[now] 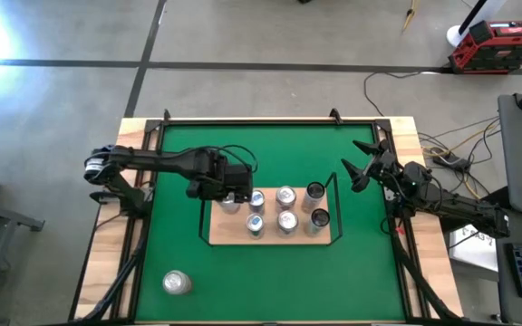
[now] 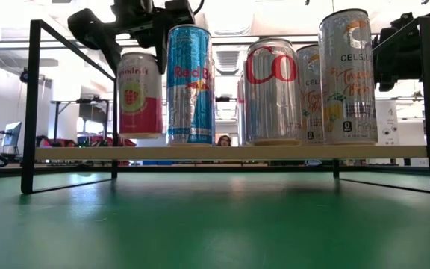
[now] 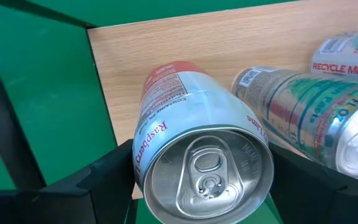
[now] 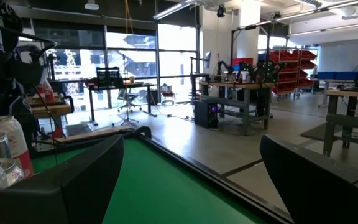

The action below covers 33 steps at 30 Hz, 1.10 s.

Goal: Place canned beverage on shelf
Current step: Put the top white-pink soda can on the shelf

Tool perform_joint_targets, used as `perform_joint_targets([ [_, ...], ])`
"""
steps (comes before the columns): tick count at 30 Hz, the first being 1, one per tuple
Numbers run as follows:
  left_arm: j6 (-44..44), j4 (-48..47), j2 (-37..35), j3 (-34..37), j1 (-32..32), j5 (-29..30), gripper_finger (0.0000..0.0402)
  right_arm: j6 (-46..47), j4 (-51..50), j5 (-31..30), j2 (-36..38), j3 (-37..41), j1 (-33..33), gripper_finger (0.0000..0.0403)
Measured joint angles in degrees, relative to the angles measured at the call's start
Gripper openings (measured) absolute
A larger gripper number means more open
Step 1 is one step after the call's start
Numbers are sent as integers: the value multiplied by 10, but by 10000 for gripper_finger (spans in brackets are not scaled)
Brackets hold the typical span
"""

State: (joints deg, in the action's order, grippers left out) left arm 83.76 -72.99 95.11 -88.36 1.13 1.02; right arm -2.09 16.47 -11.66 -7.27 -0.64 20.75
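Left gripper (image 1: 233, 197) closed around a raspberry can (image 3: 201, 155) just above the shelf (image 1: 234, 234)

The pink-labelled raspberry can is held upright just above the light-wood board at the shelf's left end, and the left gripper's two dark fingers (image 3: 98, 180) sit on either side of it, one against each flank, so the can lies directly between them; in the low view the can's base is just clear of the board while the gripper hangs over its top. Just beside it stands a blue Red Bull can (image 2: 189, 84), and further along the same board are a red-lettered silver can (image 2: 272, 91) and a Celsius can (image 2: 347, 76). One more can (image 1: 177, 282) lies on the green tabletop (image 1: 270, 281) near its front left corner, well apart from the shelf. The right gripper (image 1: 359, 167) waits past the shelf's right end, its jaws spread with nothing between them
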Motion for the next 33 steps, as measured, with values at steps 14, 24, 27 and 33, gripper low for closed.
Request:
perform_joint_targets([
  [14, -134, 0, 2, 0, -3, 12, 296, 0, 0, 0, 0, 0, 0, 368],
  [24, -245, -5, 2, 0, -5, 10, 304, 0, 0, 0, 0, 0, 0, 368],
  [27, -259, -4, 3, 0, -5, 10, 304, 1, 0, 0, 0, 0, 0, 368],
  [33, -269, -6, 16, 0, -5, -2, 304, 0, 0, 0, 0, 0, 0, 368],
])
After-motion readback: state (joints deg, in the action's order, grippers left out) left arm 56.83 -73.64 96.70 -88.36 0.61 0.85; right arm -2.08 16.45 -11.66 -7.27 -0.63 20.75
